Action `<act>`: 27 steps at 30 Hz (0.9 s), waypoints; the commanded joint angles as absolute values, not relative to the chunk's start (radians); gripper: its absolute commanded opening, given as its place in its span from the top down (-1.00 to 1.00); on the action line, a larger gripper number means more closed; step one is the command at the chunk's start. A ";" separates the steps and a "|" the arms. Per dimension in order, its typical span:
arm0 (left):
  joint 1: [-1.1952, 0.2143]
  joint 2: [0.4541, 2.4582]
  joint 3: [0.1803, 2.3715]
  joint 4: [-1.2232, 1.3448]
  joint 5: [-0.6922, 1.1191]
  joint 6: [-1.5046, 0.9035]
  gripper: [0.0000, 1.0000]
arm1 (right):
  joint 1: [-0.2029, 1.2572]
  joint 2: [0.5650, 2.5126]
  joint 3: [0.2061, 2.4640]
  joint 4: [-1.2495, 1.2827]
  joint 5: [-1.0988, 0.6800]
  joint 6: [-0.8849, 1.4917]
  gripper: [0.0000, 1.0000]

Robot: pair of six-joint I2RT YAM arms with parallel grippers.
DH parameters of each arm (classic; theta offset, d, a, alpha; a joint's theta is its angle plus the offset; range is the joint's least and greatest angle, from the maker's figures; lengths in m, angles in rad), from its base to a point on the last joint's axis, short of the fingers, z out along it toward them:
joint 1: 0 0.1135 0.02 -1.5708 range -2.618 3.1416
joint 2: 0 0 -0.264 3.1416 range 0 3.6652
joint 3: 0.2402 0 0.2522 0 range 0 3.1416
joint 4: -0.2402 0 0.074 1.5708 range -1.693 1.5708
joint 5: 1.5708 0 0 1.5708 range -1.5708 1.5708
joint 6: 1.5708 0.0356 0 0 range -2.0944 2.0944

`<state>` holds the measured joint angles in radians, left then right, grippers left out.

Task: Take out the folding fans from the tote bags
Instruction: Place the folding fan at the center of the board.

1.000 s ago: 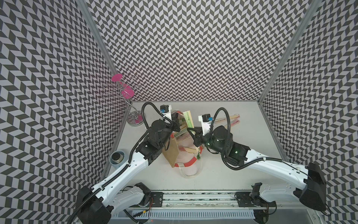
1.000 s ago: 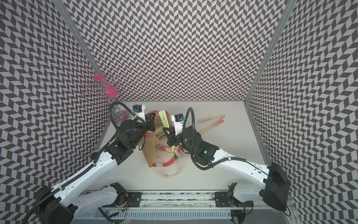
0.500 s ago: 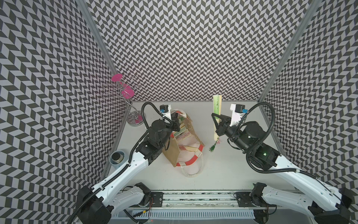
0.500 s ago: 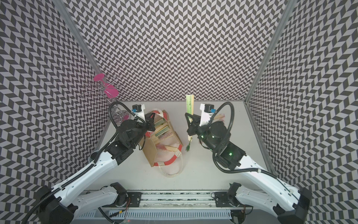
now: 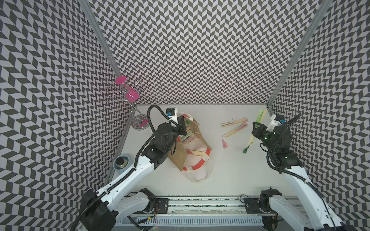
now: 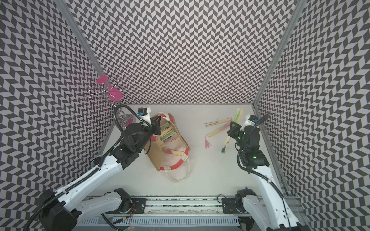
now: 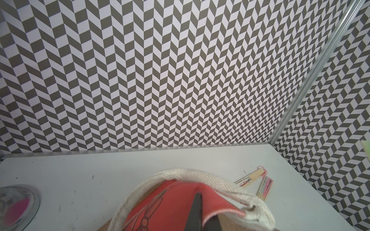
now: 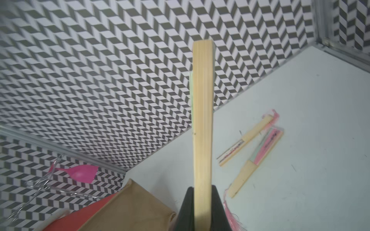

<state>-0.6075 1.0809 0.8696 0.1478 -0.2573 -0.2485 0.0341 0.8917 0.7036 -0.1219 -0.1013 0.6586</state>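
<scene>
Right wrist view: right gripper [image 8: 202,193] clamped mid-stick on green-tassel fan [image 8: 202,120], near two fans [image 5: 234,122] lying on table [image 5: 220,170]; left gripper [image 5: 183,125] closed, pinching tote bag [image 5: 180,158] rim, more fans [image 5: 188,138] inside bag. Fans prob. light, stiff, slick-sleeved, paper fragile – grip bamboo guards, not tassel

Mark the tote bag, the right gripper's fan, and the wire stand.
Tote bag [image 5: 178,160]: in a top view, tan side panel.
Held fan [image 8: 202,120]: right wrist view, bamboo slat.
Wire stand [image 5: 140,123]: in a top view, round base.
</scene>
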 commanded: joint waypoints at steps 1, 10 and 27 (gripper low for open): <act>-0.600 1.078 0.911 0.222 -0.267 -0.270 1.00 | -0.053 0.938 0.626 -0.028 -0.263 0.724 1.00; -0.599 1.074 0.899 0.222 -0.259 -0.275 1.00 | -0.079 1.142 0.571 0.128 -0.195 0.725 1.00; -0.592 1.062 0.894 0.215 -0.236 -0.276 1.00 | -0.107 1.745 0.736 0.380 -0.282 0.797 0.98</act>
<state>-0.5995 1.0809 0.8696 0.1478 -0.2443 -0.2558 -0.0956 1.6985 0.7097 0.2775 -0.2855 0.7712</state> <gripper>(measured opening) 0.049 0.105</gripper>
